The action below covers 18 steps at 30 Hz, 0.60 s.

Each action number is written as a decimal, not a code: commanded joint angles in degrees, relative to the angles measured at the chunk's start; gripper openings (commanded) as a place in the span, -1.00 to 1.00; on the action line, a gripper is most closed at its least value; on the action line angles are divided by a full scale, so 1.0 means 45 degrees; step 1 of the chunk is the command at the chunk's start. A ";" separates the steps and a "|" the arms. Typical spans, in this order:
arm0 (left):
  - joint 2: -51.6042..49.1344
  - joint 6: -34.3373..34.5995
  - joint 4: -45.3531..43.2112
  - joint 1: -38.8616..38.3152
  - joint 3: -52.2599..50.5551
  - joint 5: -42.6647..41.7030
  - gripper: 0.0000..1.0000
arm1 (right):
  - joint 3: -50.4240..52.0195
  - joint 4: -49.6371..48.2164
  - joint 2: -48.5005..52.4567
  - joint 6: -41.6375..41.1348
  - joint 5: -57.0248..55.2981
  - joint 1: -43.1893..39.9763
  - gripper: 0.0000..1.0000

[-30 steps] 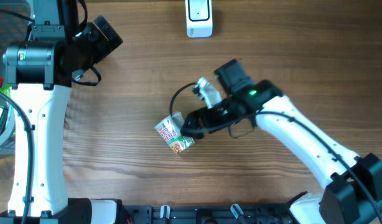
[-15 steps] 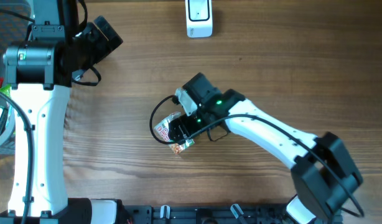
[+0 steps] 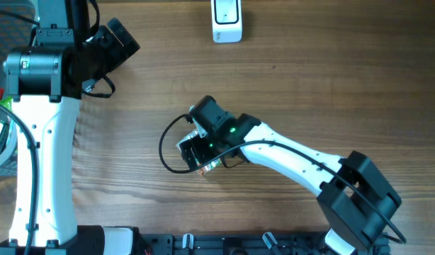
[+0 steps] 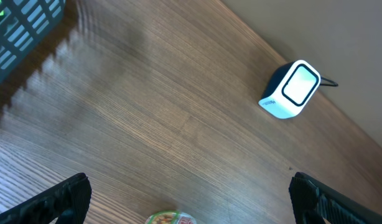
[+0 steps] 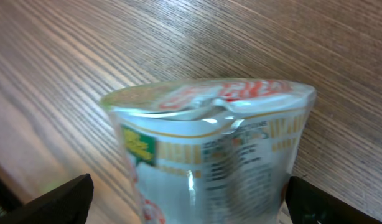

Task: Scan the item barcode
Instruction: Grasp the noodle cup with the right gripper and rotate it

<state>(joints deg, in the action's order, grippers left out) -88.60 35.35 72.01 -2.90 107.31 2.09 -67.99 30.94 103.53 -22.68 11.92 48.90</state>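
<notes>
Noodle cup is seen between the right fingers, which are spread wide, one dark tip at each side of it; whether either tip touches it cannot be told. A glossy film wrap is shown over the cup, its lid rim crumpled and printed in red, with a green patch and fine lettering on the side. From overhead the cup is found near the middle of the bench, mostly covered by the right arm's wrist, and only one such cup is counted. The left fingers are likewise held wide apart and empty, high over the bench, with the cup's lid just caught at the lower edge. The bench is of brown wood with a fine straight grain. One white scanner, a rounded box with a pale glassy window, is set at the far edge, well apart from the cup. One dark slatted basket is glimpsed, blurred.
</notes>
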 commanded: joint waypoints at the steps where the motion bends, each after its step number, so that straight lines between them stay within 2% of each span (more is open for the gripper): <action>1: -0.0049 -0.0097 0.0000 0.0019 0.0034 0.0175 1.00 | -0.0199 -0.0063 0.0690 -0.1015 -0.0996 0.0015 0.98; 3: -0.0049 -0.0102 0.0000 0.0019 0.0034 0.0175 1.00 | -0.0199 -0.0073 0.0879 -0.1107 -0.1001 0.0015 0.97; 5: -0.0049 -0.0102 0.0000 0.0015 0.0034 0.0175 1.00 | -0.0204 -0.0102 0.0928 -0.1098 -0.1088 0.0015 0.87; 7: -0.0049 -0.0097 0.0000 0.0015 0.0034 0.0175 1.00 | -0.0238 -0.0112 0.0860 -0.1103 -0.1370 0.0015 0.66; 9: -0.0049 -0.0097 0.0000 0.0019 0.0034 0.0175 1.00 | -0.0267 -0.0107 0.0685 -0.1107 -0.1666 -0.0015 0.61; 11: -0.0049 -0.0097 0.0000 0.0015 0.0034 0.0175 1.00 | -0.0267 -0.0102 0.0364 -0.1103 -0.2142 -0.0024 0.43; 12: -0.0049 -0.0097 0.0000 0.0019 0.0034 0.0175 1.00 | -0.0267 -0.0073 0.0199 -0.1103 -0.2433 -0.0024 0.42; 14: -0.0049 -0.0097 0.0000 0.0015 0.0034 0.0175 1.00 | -0.0267 0.0034 -0.0223 -0.1093 -0.3342 -0.0024 0.22; 16: -0.0049 -0.0102 0.0000 0.0019 0.0034 0.0175 1.00 | -0.0267 0.0219 -0.0724 -0.1083 -0.4420 -0.0024 0.20; 18: -0.0049 -0.0102 0.0000 0.0015 0.0034 0.0175 1.00 | -0.0267 0.0491 -0.1185 -0.1078 -0.5595 -0.0024 0.31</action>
<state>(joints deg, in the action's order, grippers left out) -88.60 35.35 72.01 -2.90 107.31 2.09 -67.99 32.23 103.98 -27.38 -1.67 49.04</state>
